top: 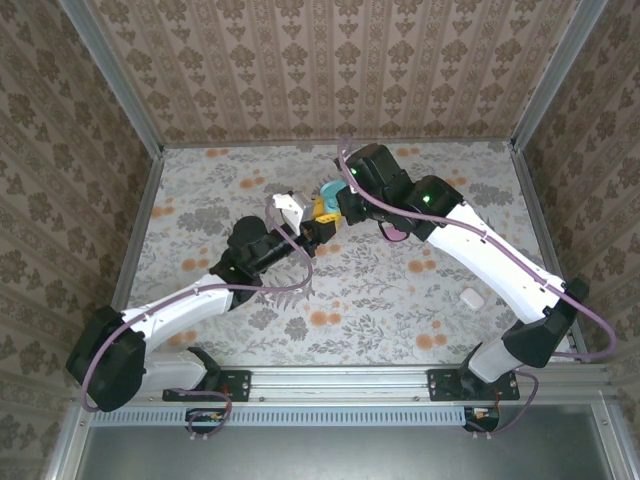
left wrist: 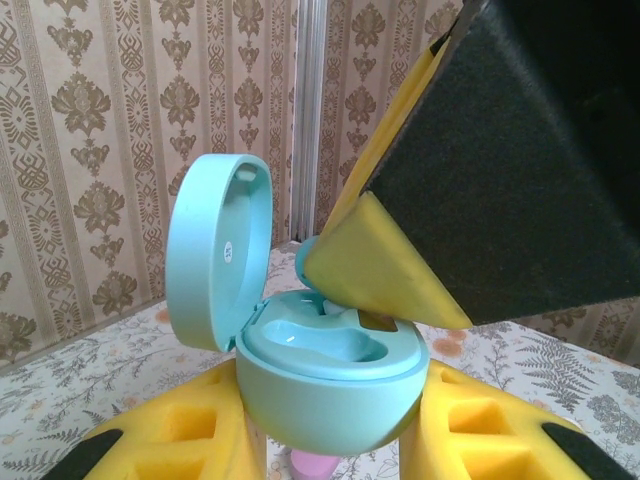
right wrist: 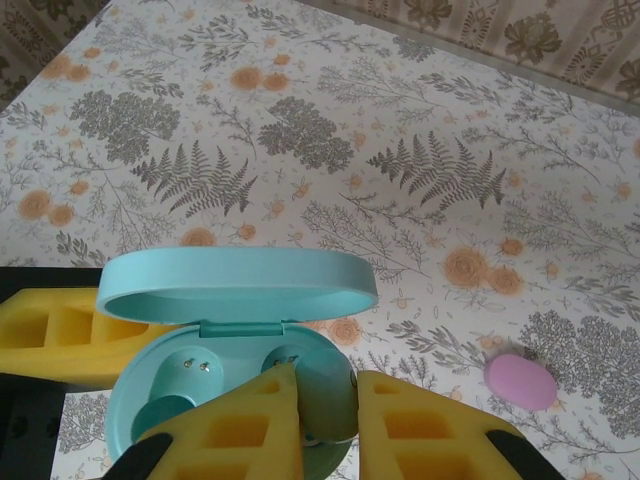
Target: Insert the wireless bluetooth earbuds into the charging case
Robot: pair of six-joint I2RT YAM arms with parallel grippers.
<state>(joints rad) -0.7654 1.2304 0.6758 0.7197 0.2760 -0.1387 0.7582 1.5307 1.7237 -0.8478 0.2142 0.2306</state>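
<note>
**Earbud Poised Over Its Socket**

Right gripper [right wrist: 328, 388] is clenching a glossy light blue earbud [right wrist: 326, 405] at lower centre, right over the teal charging case [right wrist: 150, 400]. Left gripper [left wrist: 330, 440] is clamping that smooth egg-shaped shell, with the lid [left wrist: 215, 250] standing open; its tiny inside marking is unreadable. Floral table [right wrist: 420, 150] is lying open all around, and a pink case [right wrist: 520, 381] is sitting lower right.

One open teal case [right wrist: 230, 285], one pink case [right wrist: 520, 380], one white case [top: 468, 297], one pale-blue earbud [right wrist: 325, 395]
</note>
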